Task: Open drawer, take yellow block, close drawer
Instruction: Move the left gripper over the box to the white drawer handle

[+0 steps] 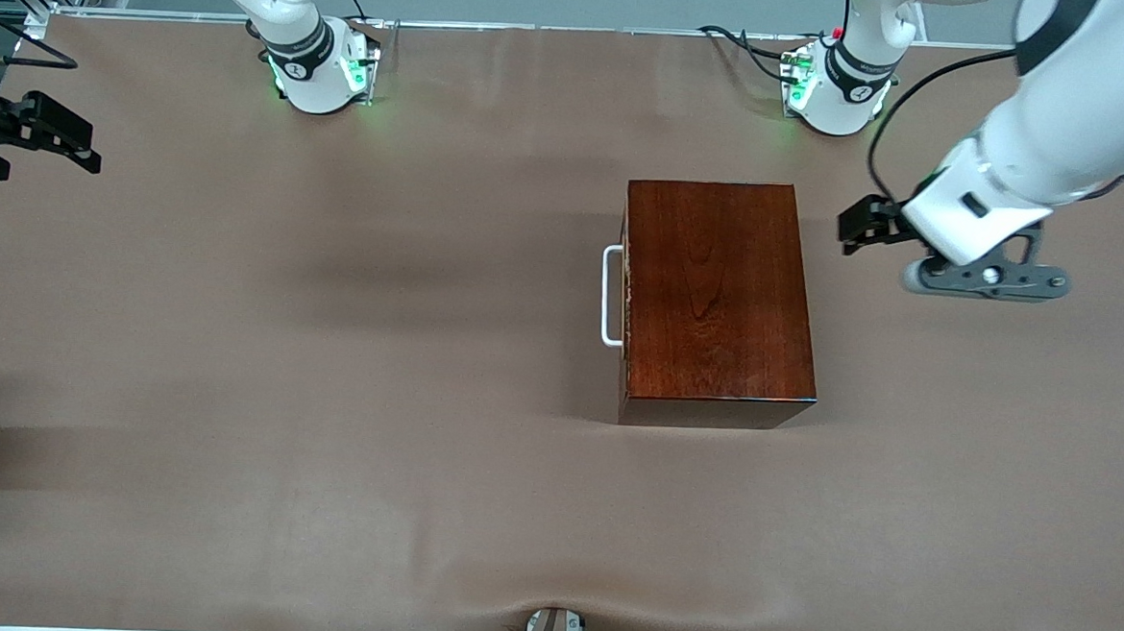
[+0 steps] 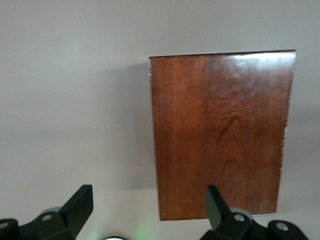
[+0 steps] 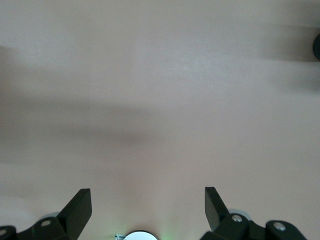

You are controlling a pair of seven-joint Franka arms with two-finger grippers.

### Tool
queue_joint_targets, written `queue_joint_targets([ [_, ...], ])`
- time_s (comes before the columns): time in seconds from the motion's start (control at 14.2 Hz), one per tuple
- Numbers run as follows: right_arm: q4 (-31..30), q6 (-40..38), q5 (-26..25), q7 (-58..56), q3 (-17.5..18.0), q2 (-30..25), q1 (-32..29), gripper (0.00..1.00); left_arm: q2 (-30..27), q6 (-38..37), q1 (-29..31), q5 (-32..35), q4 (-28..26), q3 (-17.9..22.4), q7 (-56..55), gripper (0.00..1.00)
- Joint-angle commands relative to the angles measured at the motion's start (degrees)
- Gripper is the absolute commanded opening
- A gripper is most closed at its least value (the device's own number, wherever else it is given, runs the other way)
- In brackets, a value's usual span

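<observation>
I am a pair of arms at one brown table (image 1: 327, 390), with two grippers and a single wooden box (image 1: 717, 295) to work on.

The box is glossy, dark reddish-brown with visible grain, and it sits toward my left arm's end of the table. Its drawer (image 1: 627, 295) is pushed fully in, showing only a thin pale edge along the box's face. One white U-shaped bar handle (image 1: 610, 296) sticks out from that face, pointing toward my right arm's end of the table. No yellow block is visible.

My left gripper (image 1: 863, 225) hangs over bare table just beside the box, on the side away from the handle. Its two fingers (image 2: 80, 205) are spread apart and hold nothing; from its wrist camera I look down on the box's top.

My right gripper (image 1: 28, 134) waits over the table's edge at my right arm's end, well apart from the box. Its fingers (image 3: 80, 207) are also spread wide and empty, with only bare tabletop beneath them.
</observation>
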Motion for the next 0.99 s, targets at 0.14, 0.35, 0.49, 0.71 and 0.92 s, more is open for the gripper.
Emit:
queue_joint_targets([
  [0.14, 0.2, -0.6, 0.3, 0.7, 0.6, 0.0, -0.7, 1.0, 9.0, 1.2, -10.3, 2.9, 8.1, 0.8, -11.4, 1.0],
  [0.35, 0.2, -0.8, 0.3, 0.7, 0.6, 0.1, -0.6, 1.0, 12.3, 4.2, -15.9, 5.3, 9.1, 1.0, -15.8, 1.0],
  [0.49, 0.2, -0.8, 0.3, 0.7, 0.6, 0.1, -0.6, 1.0, 14.0, 6.4, -18.8, 5.3, 9.4, 1.5, -17.6, 1.0],
  [0.71, 0.2, -0.8, 0.3, 0.7, 0.5, 0.1, -0.4, 1.0, 18.3, 6.8, -28.7, 5.3, 13.0, 8.7, -19.8, 1.0],
  [0.92, 0.3, -0.8, 0.3, 0.8, 0.5, 0.1, -0.5, 1.0, 24.7, 6.8, -43.7, 5.2, 18.4, 22.8, -21.8, 1.0],
])
